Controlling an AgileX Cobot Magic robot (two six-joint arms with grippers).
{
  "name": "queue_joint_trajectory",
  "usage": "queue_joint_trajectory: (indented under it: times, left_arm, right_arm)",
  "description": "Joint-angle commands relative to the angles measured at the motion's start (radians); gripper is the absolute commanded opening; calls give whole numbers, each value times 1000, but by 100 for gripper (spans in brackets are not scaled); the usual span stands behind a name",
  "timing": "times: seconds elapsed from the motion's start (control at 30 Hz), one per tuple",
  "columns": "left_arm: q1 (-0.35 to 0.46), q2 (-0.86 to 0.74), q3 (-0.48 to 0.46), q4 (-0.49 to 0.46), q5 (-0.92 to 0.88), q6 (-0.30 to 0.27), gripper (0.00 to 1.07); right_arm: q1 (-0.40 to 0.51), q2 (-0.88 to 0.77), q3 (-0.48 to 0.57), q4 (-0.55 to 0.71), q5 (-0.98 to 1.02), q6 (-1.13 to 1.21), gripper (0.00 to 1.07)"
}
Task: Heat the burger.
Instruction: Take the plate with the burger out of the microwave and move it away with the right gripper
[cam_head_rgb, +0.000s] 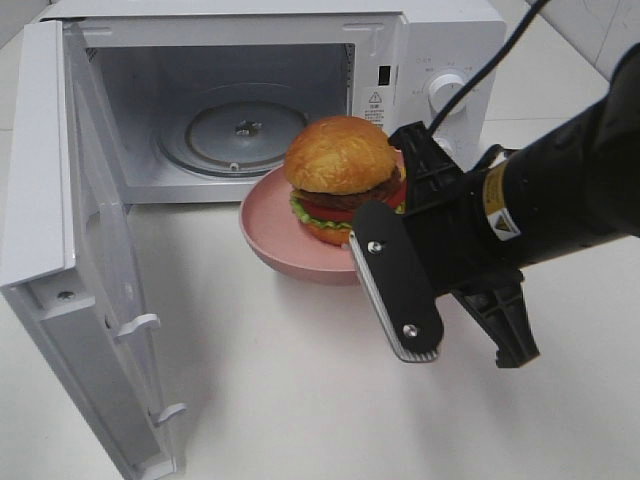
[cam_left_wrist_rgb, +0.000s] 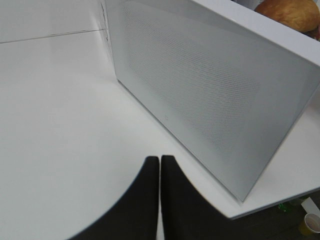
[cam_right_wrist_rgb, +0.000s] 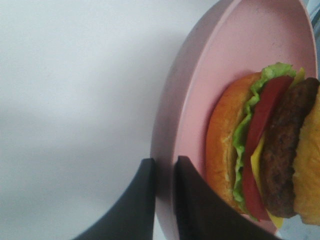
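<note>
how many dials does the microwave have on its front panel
1 clearly: a round white dial on the microwave control panel, right of the open cavity. The right arm may hide another below.

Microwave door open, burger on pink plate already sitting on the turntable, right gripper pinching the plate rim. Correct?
Not quite. The burger on the pink plate is outside, in front of the microwave; the exterior high view shows the turntable bare. Door open and right gripper pinching the plate rim are correct.
</note>
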Motion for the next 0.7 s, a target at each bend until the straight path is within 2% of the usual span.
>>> queue_joint_trajectory:
  times: [0.03,0.17,0.23,0.7]
  left_arm:
    - [3,-17,2,-5,-10,-3,0]
    - [3,-17,2,-5,-10,-3,0]
    - [3,-17,2,-5,-10,-3,0]
    - [3,-17,2,-5,-10,-3,0]
  right_arm:
    - [3,-79,48,-19,-10,33,0]
    - [3,-134,93,-19,18,67,0]
    - [5,-218,145,-19,27,129,0]
    - [5,-368,176,-55,225,362,0]
